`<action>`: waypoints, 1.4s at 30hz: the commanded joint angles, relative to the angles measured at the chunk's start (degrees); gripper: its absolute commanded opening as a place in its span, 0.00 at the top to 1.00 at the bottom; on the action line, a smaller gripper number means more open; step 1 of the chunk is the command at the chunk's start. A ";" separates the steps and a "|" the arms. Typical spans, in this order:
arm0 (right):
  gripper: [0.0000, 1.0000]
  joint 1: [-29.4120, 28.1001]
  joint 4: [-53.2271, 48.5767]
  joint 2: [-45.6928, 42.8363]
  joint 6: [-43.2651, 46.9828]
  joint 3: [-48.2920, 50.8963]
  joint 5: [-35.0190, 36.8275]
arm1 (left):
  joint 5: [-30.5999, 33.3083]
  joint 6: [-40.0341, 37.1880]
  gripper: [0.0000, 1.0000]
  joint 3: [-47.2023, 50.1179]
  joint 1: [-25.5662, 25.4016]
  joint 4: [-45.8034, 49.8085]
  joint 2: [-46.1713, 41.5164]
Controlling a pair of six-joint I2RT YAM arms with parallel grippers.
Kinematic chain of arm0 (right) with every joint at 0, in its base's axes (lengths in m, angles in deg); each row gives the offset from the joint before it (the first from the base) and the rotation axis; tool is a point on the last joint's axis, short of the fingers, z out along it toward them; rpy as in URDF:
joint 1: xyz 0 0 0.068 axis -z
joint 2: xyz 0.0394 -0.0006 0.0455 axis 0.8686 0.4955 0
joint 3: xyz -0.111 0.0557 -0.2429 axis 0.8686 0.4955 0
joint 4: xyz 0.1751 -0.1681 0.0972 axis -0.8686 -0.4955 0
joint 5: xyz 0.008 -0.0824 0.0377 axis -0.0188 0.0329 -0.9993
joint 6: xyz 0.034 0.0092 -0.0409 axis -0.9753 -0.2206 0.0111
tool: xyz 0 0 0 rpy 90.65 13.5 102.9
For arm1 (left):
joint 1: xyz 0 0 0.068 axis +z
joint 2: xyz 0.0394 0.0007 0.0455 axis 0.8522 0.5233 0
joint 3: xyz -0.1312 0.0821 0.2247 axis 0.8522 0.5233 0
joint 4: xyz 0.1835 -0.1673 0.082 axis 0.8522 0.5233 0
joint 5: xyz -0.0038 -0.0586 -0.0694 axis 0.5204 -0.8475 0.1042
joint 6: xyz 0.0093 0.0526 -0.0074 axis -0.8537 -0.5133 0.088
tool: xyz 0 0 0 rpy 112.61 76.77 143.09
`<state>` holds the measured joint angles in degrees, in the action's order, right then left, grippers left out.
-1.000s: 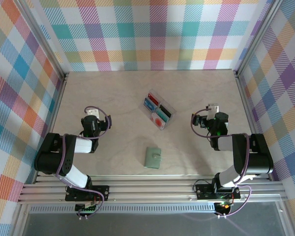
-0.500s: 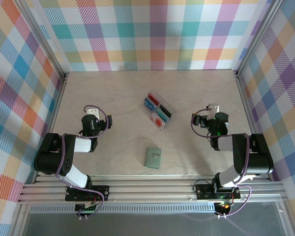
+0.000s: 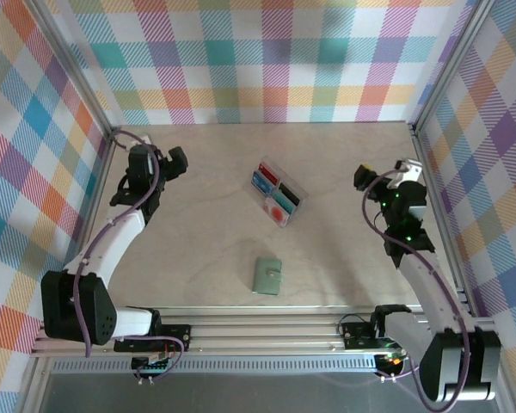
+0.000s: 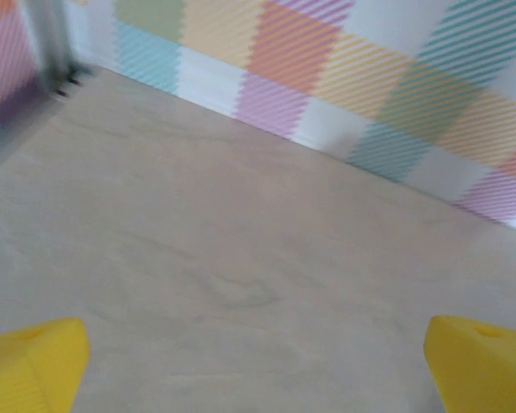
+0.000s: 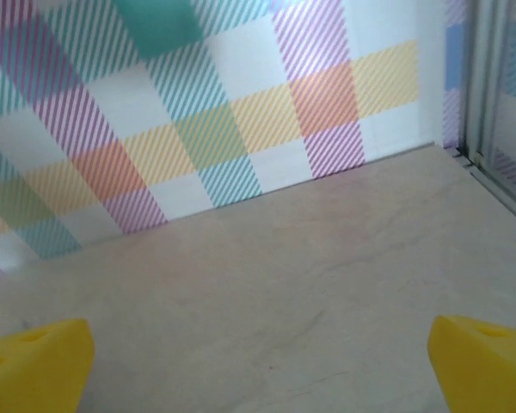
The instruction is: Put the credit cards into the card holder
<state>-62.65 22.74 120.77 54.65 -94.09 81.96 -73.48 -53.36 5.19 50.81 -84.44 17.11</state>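
Note:
The credit cards (image 3: 276,194), in blue, red, teal and dark colours, lie in a clear plastic tray (image 3: 296,187) at the table's middle. The grey-green card holder (image 3: 267,276) lies shut on the table nearer the front, apart from the tray. My left gripper (image 3: 141,157) is raised at the back left, far from both; in the left wrist view its yellow fingertips (image 4: 30,366) stand wide apart over bare table, so my left gripper (image 4: 258,370) is open and empty. My right gripper (image 3: 397,183) hangs at the right side; in the right wrist view my right gripper (image 5: 258,366) is open with nothing between its fingertips (image 5: 486,361).
Plaid walls (image 3: 267,60) enclose the table at the back and both sides, with metal frame posts (image 3: 434,112) in the corners. The rail with the arm bases (image 3: 267,331) runs along the front edge.
Both arms have unfolded from near their bases and reached out: the left gripper went to the back left, the right gripper up and to the right. Cards and card holder have not moved.

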 commanded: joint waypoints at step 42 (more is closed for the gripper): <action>0.53 -45.08 -21.88 22.53 -21.82 2.93 -23.80 | -21.84 16.40 0.70 26.53 -42.12 -6.54 6.95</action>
<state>-106.89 -2.20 141.20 32.86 -89.55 59.97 -98.38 -37.01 31.00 10.13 -91.26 23.29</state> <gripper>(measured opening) 0.468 0.303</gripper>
